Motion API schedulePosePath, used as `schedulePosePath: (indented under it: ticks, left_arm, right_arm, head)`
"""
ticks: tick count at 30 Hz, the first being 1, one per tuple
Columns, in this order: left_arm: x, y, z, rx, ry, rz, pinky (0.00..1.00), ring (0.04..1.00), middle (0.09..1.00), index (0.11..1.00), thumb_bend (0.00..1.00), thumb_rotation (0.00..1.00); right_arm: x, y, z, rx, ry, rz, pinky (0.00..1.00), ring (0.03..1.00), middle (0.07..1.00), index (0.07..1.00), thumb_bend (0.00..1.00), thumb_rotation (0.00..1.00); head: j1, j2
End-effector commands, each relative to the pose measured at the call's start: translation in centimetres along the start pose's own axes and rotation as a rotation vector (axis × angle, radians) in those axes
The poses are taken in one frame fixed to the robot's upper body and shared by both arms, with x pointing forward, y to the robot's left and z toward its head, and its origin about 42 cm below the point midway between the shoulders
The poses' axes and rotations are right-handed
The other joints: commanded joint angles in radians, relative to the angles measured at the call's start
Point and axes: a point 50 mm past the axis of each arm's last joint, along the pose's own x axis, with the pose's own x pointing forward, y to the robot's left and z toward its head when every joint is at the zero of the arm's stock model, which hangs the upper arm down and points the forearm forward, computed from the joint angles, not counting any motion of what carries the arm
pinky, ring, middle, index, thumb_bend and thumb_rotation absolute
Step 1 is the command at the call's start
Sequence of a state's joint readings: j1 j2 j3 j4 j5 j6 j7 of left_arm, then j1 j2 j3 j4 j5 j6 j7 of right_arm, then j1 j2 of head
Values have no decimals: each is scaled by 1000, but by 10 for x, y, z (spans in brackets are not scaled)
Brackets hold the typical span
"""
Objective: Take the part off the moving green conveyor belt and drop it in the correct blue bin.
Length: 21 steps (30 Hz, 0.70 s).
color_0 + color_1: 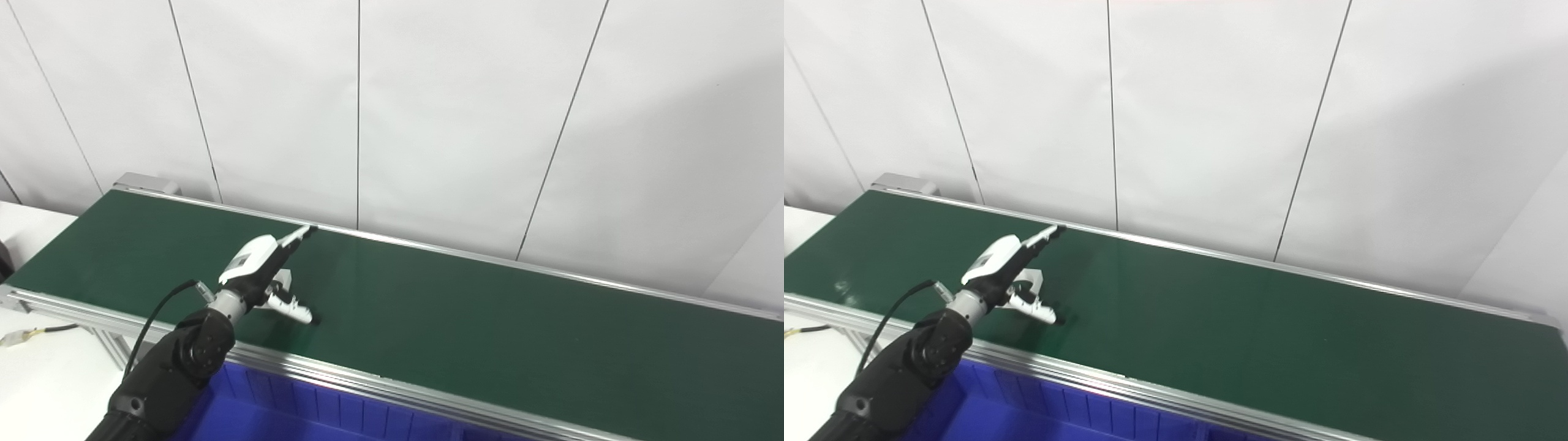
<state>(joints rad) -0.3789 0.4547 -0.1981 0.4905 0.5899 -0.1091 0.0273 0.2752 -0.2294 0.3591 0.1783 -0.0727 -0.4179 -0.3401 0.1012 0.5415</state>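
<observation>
the left hand (264, 272) hangs over the near half of the green conveyor belt (490, 318), fingers (298, 235) spread apart and thumb out, grasping nothing. a small pale part (281, 283) lies on the belt directly under the palm, between fingers and thumb. the blue bin (294, 410) sits below the hand, beside the belt's near rail.

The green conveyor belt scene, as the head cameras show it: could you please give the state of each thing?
Green conveyor belt: bare apart from a small pale part under the hand.
Left hand: white, over the belt, fingers spread, holding nothing.
Blue plastic bin: below the belt's near rail, visible portion empty.
Right hand: out of view.
</observation>
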Motion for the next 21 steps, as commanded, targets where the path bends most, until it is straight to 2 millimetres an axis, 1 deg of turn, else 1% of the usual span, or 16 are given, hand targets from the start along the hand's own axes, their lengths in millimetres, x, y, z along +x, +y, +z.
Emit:
schedulePosePath:
  ticks: [1,5,7,10,12,15,21]
  left_arm:
    - [16,30,6,87,-30,107,991,967,945,928,970,114]
    - [21,29,10,156,-2,94,1000,981,955,931,948,89]
    - [27,29,12,196,32,66,1000,996,972,947,932,86]
    - [33,28,13,223,67,38,1000,1000,982,953,927,56]
    - [39,27,12,258,71,25,1000,1000,980,949,941,26]
    - [44,25,10,280,78,14,1000,1000,982,945,932,5]
    - [52,23,7,300,100,-3,1000,1000,985,941,886,0]
  right_arm:
    - [1,-3,10,11,-75,-4,852,846,864,896,949,556]
    - [1,-4,11,19,-76,-1,845,844,865,899,935,549]
    - [1,-4,11,27,-75,-2,851,845,865,897,936,537]
    - [1,-5,11,18,-77,-3,869,854,864,900,950,548]
    - [1,-6,11,9,-79,-4,859,849,864,901,951,559]
    - [0,-7,11,4,-80,-5,853,847,866,902,946,554]
    - [-2,-7,12,11,-79,-10,862,850,861,900,957,558]
  head:
    - [1,4]
    - [5,6]
    - [5,6]
    - [2,8]
    - [0,10]
    - [1,11]
    - [2,17]
